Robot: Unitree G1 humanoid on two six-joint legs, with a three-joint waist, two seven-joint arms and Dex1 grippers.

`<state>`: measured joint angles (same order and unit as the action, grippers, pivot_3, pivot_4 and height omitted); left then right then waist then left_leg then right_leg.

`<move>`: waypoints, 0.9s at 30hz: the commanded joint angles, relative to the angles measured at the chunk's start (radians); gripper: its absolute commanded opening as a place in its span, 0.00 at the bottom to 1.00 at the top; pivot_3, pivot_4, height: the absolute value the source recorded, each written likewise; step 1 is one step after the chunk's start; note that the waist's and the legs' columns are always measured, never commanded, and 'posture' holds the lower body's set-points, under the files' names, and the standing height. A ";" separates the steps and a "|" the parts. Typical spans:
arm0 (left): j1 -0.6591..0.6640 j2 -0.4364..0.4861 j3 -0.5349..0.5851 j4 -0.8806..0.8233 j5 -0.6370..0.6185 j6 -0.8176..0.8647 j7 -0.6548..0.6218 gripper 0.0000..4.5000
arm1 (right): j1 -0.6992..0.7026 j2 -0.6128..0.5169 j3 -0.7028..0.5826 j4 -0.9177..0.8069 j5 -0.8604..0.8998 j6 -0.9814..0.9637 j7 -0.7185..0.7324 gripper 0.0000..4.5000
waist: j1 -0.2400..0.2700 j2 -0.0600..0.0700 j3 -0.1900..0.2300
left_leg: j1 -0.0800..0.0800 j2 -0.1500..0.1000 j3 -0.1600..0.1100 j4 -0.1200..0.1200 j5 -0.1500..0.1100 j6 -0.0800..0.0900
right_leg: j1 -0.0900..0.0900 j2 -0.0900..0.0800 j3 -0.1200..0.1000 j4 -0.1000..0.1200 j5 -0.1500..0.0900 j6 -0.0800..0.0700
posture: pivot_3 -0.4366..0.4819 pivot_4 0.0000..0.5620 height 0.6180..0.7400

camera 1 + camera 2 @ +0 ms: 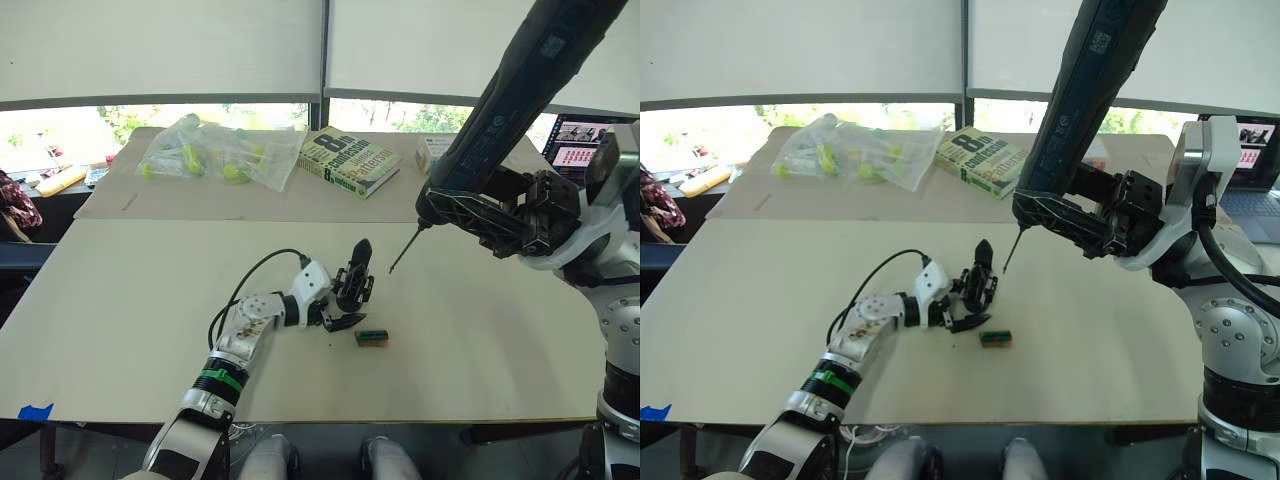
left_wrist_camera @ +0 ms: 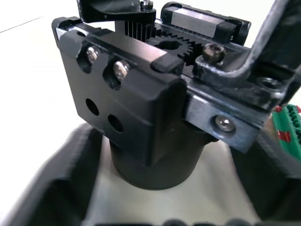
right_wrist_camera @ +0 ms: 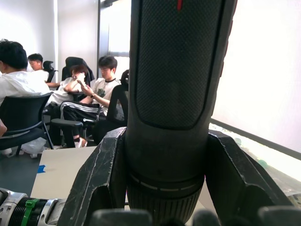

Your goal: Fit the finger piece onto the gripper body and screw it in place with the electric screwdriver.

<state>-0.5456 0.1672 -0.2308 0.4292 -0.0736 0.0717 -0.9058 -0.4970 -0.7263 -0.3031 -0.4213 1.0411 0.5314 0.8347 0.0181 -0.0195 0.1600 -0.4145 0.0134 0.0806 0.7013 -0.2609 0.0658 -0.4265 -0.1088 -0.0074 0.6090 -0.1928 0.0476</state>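
— Starting at the left, what has the left gripper [image 1: 345, 300] got?
— Its two black fingers are closing around the round base of the gripper body [image 1: 352, 283], which stands on the table [image 1: 130, 300] near the middle, its pointed finger upright. From the left wrist view, the body [image 2: 155, 108] sits right between the fingers, screw heads and a small gear showing on its top.
— And the finger piece?
— I cannot tell whether the upright point is that piece or part of the body.
— What lies beside it?
— A small green block [image 1: 371, 338] on the table, just right of the body, apart from it.
— Further right?
— The right gripper [image 1: 470, 215] is clamped on the electric screwdriver [image 1: 520, 85], held tilted above the table. Its thin metal bit [image 1: 405, 249] points down and left, near the body's tip but not touching.
— Anything behind?
— A clear plastic bag [image 1: 215, 150] of yellow-green items and a book [image 1: 350, 160] at the far edge. People sit on chairs in the right wrist view.
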 commanded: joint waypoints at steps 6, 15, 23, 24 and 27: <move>-0.047 0.008 -0.025 0.116 0.010 -0.063 -0.062 0.51 | -0.032 -0.011 -0.033 -0.018 0.022 -0.009 0.005 0.43 | 0.003 0.000 0.000 | 0.000 0.000 0.000 0.000 0.000 0.000 | 0.000 0.000 0.000 0.000 0.000 0.000 | 0.48 0.27 1.00; -0.216 0.025 -0.008 0.408 0.026 -0.239 -0.181 0.51 | -0.040 -0.021 -0.037 -0.007 0.028 0.001 0.018 0.43 | 0.005 0.000 0.000 | -0.001 0.000 -0.001 0.002 0.000 0.000 | 0.001 0.000 -0.002 0.000 0.000 0.000 | 0.48 0.27 1.00; -0.224 0.015 0.009 0.447 0.020 -0.253 -0.179 0.62 | -0.034 -0.021 -0.038 -0.013 0.030 0.002 0.014 0.43 | -0.001 0.000 0.000 | -0.001 0.000 -0.001 0.002 0.000 0.000 | 0.001 0.000 -0.002 0.000 0.000 0.000 | 0.48 0.27 1.00; -0.215 0.011 0.017 0.434 0.015 -0.252 -0.163 0.74 | -0.034 -0.021 -0.038 -0.014 0.031 0.003 0.013 0.43 | -0.002 0.000 0.000 | -0.001 0.000 -0.001 0.002 0.000 0.000 | 0.001 0.000 -0.002 0.000 0.000 0.000 | 0.48 0.27 1.00; -0.184 0.008 0.016 0.387 0.028 -0.267 -0.118 0.99 | -0.034 -0.019 -0.036 -0.017 0.033 0.004 0.010 0.43 | -0.004 0.000 0.000 | -0.001 0.000 -0.001 0.002 0.000 0.000 | 0.001 0.000 -0.002 0.000 0.000 0.000 | 0.48 0.27 1.00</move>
<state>-0.7528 0.1790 -0.2136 0.8313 -0.0697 -0.1978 -1.0542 -0.5087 -0.7315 -0.3019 -0.4084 1.0428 0.5352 0.8465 0.0139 -0.0195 0.1599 -0.4150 0.0137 0.0793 0.7032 -0.2611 0.0661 -0.4259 -0.1090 -0.0095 0.6094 -0.1926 0.0476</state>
